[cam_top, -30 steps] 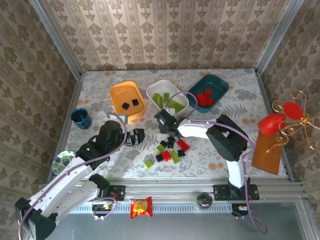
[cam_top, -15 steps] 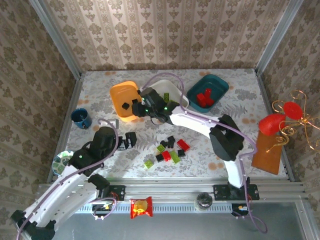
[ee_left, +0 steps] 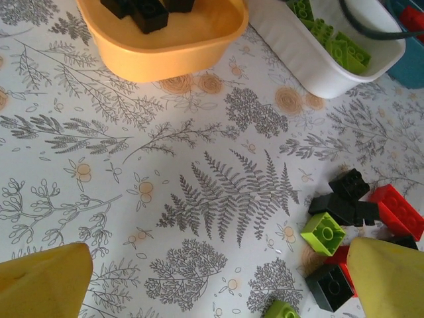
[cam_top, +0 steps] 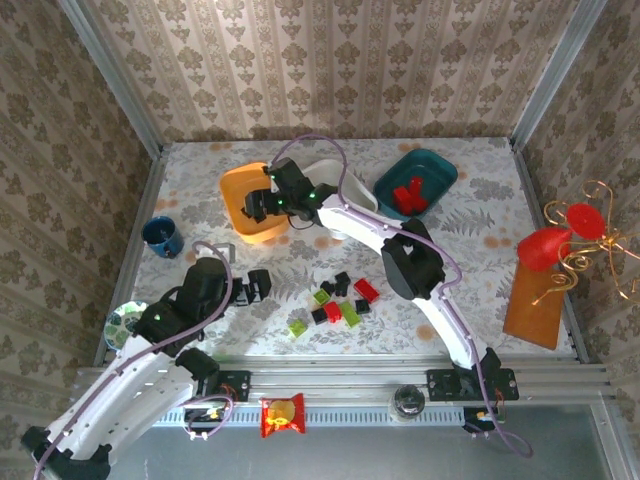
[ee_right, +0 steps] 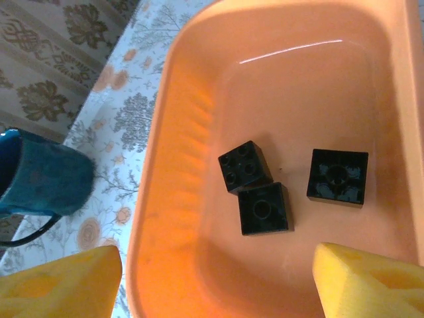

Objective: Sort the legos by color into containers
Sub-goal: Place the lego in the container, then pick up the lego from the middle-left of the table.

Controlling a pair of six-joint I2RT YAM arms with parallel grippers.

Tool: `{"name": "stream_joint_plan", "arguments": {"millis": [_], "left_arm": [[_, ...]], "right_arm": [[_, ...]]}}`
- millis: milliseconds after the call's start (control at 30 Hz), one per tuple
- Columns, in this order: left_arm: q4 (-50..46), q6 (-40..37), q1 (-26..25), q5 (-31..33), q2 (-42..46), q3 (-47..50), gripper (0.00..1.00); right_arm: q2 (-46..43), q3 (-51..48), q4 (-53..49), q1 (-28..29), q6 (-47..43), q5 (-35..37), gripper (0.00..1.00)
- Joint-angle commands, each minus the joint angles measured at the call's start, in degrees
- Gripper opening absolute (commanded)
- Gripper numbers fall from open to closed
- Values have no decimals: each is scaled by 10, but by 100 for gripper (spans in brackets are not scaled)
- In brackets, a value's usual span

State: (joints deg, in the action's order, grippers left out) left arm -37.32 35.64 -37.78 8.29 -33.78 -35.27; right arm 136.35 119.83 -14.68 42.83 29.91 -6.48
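My right gripper (ee_right: 212,278) hangs open over the orange tub (ee_right: 179,199), nothing between its yellow fingertips (ee_right: 371,278). Three black legos (ee_right: 265,209) lie on the tub floor below it. In the top view this gripper (cam_top: 262,203) sits above the orange tub (cam_top: 235,190). The white tub (ee_left: 311,66) holds lime green legos (ee_left: 331,41); the teal tub (cam_top: 432,165) holds red legos (cam_top: 410,195). A loose pile of red, green and black legos (cam_top: 340,300) lies mid-table. My left gripper (cam_top: 255,287) is open and empty just left of the pile, high over the patterned cloth.
A dark blue cup (cam_top: 162,237) stands left of the orange tub, and a small patterned bowl (cam_top: 125,322) sits near the left edge. A red ornament with gold wire (cam_top: 548,248) stands at the right. Walls close in the table on three sides.
My right gripper swung from the pile up and left to the orange tub and opened; a third black lego now lies in that tub. The left arm drew back slightly.
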Motion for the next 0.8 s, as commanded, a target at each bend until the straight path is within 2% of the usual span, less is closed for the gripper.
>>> {"name": "stream_joint_plan", "arguments": {"millis": [0, 133, 200, 333, 433, 600, 767], "left_arm": [[-5, -5, 4, -35, -14, -4, 100], [4, -20, 3, -92, -54, -5, 99], [17, -29, -3, -129, -82, -3, 94], [38, -45, -45, -182, -161, -4, 89], [41, -50, -93, -186, -223, -9, 87], [29, -50, -143, -169, -296, -11, 84], [38, -68, -177, -145, -359, -22, 73]], "right_arm": [[-109, -75, 35, 4, -6, 4, 78], [-220, -246, 87, 3, 13, 23, 78], [-270, -328, 101, 3, 22, 39, 77], [-357, -472, 109, -1, 42, 47, 76], [-403, -545, 101, -3, 48, 56, 76], [-473, -628, 97, -11, 58, 74, 76], [-514, -668, 99, -19, 69, 81, 76]]}}
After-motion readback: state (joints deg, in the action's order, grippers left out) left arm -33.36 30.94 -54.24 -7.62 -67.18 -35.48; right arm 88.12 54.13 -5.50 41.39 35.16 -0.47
